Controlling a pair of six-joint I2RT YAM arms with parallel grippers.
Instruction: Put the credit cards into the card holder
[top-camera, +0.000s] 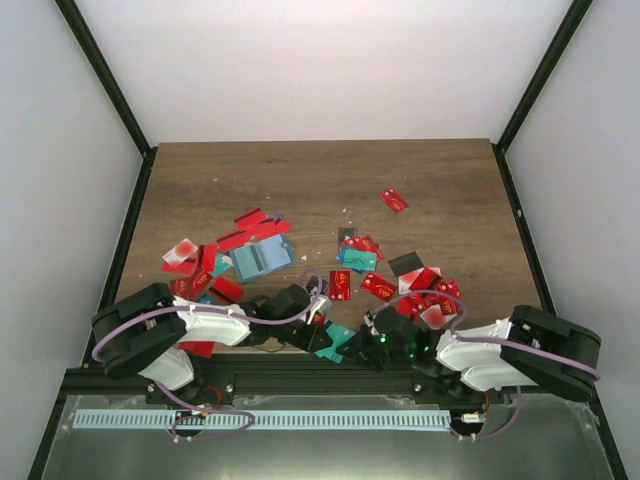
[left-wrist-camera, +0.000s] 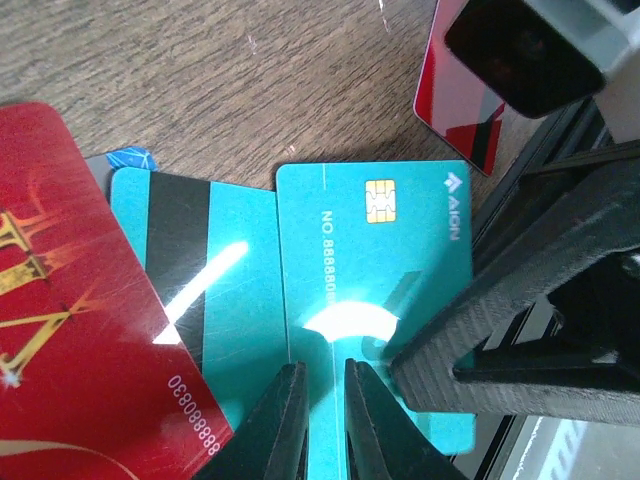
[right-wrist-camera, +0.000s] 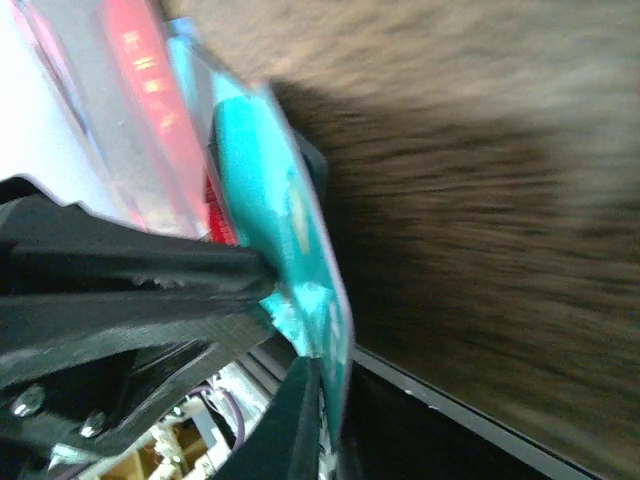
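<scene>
Okay, quick rundown of what's going on:

- Both arms meet at the near edge of the table (top-camera: 440, 180), roughly in the middle, over one teal chip card (left-wrist-camera: 400, 250).
- The right gripper (right-wrist-camera: 290, 325) is clamped on that card. Its wrist view shows the card edge-on between the two black fingers, and the left wrist view shows it biting the card's lower right corner.
- The left gripper (left-wrist-camera: 322, 375) has its fingers almost together, with just a thin slit showing teal. They sit over the near-left part of the same card. Can't tell if the tips actually press on it.
- The chip card lies face up, chip and number showing, right by the black rail at the table edge.
- Just beside it on the left is a second teal card (left-wrist-camera: 235, 330), stripe side up, and a big red card (left-wrist-camera: 70, 300) overlaps that one's left edge.
- The card holder (top-camera: 262, 258) is on the left half of the table, well apart from both grippers, with red cards touching its edges.
- The rest of the credit cards (top-camera: 340, 285) are scattered in two loose heaps, one around the holder and one right of centre.
</scene>
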